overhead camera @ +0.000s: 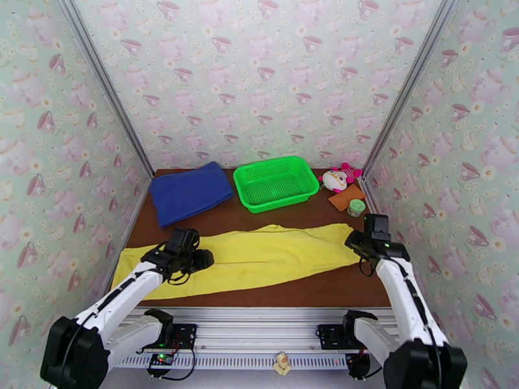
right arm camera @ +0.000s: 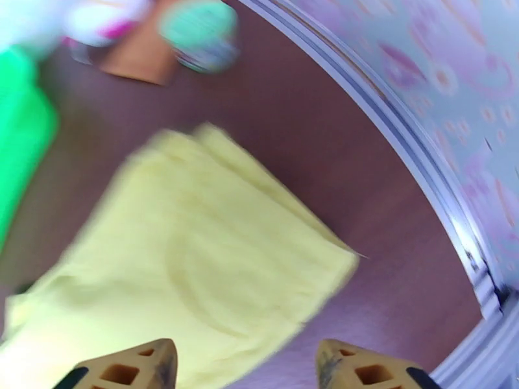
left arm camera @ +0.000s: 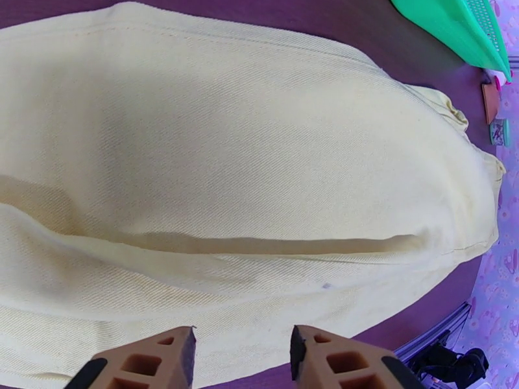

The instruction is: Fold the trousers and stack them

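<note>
The yellow trousers (overhead camera: pixel 259 257) lie stretched flat across the brown table (overhead camera: pixel 311 290) from left to right. My left gripper (overhead camera: pixel 198 259) hovers over their left part. In the left wrist view its fingers (left arm camera: pixel 168 358) stand apart above the cloth (left arm camera: pixel 246 157), with nothing between them. My right gripper (overhead camera: pixel 355 241) is at the trousers' right end. The right wrist view is blurred, and there that gripper (right arm camera: pixel 246 367) is open just above the cloth's end (right arm camera: pixel 194 254), holding nothing.
A green basket (overhead camera: pixel 276 181) stands at the back centre, with a dark blue folded cloth (overhead camera: pixel 189 192) to its left. A plush toy (overhead camera: pixel 338 178), a brown pad (overhead camera: pixel 346 198) and a small green-lidded jar (overhead camera: pixel 355 207) sit at the back right. Patterned walls close three sides.
</note>
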